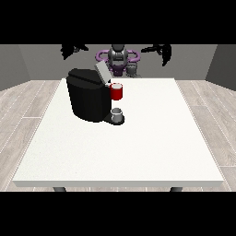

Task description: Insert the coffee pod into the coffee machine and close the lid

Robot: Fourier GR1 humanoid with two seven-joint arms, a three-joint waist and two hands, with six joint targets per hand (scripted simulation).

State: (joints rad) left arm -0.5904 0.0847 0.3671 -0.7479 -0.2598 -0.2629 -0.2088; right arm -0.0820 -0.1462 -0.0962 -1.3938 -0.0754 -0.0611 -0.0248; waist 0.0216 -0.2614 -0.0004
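Coffee pod: I cannot make it out. The machine's small grey coffee cup sits on the black base at the foot of the coffee machine, at about five o'clock from its body and directly below a red thing at the machine. The lid stands tilted open. Both hands, at the view's left and right, hang raised near the robot, well apart from the cup; whether their fingers are spread or curled I cannot tell.
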